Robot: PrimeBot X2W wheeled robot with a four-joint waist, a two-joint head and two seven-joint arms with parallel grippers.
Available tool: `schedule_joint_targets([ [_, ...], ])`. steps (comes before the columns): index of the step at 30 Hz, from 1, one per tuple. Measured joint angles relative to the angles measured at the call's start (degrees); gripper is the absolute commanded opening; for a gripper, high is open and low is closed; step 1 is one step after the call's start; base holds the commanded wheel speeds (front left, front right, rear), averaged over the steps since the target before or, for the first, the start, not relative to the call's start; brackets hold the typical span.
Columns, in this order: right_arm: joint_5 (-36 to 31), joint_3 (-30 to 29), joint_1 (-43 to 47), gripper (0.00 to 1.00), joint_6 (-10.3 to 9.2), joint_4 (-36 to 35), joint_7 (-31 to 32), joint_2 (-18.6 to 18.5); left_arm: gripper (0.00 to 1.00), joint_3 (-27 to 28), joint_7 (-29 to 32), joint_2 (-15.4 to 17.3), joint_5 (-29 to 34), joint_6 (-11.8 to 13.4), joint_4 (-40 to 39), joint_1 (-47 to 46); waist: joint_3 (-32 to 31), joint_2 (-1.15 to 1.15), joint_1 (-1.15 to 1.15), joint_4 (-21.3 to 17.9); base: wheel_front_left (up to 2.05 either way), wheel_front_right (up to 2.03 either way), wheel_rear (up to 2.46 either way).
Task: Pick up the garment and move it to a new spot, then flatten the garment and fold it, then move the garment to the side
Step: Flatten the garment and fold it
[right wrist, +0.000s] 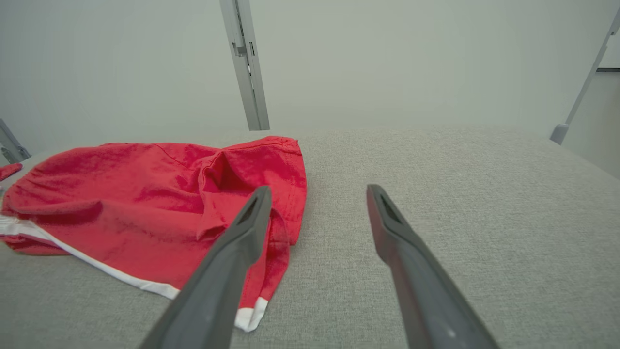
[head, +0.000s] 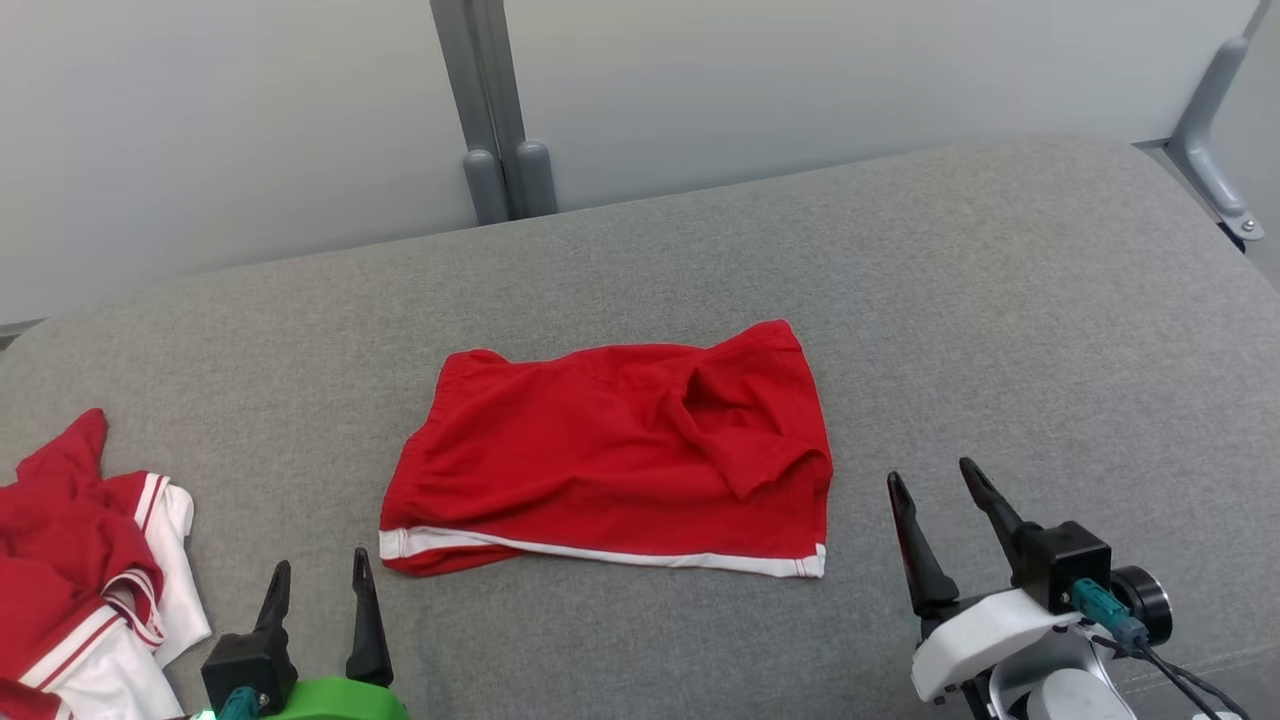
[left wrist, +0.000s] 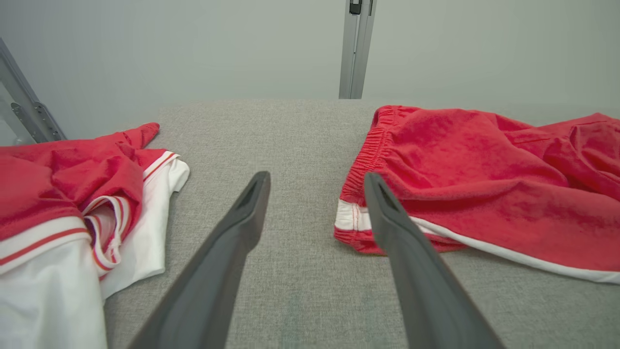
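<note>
Red shorts (head: 610, 450) on grey cushion (head: 1000, 300); left hand (head: 321, 558), right hand (head: 930, 470) spread, empty.

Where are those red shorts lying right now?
In the head view, the red shorts lie centred on the grey cushion, beyond the left claw and right claw.

1. A red pair of shorts, the garment (head: 610, 450), is being shown lying folded and fairly flat near the middle of the grey fabric surface (head: 1000, 300).
2. Its gathered elastic waistband (left wrist: 370, 152) is being presented toward the robot's left, while the near edge is being bordered by a white trim band (head: 600, 550).
3. At its right end a loose flap (head: 745, 430) is being shown doubled over the top layer, creased rather than smooth.
</note>
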Motion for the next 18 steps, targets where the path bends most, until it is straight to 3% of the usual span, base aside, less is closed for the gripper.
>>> schedule_joint_targets([
  [18, -1.4, 3.1, 0.9, 1.0, 0.0, 5.9, 0.0, 0.0, 1.0, -3.8, 0.0, 0.0, -0.6, 0.3, 2.2, 1.0, 0.4, 0.0, 0.0, 3.0, 0.0, 0.0, 0.0],
])
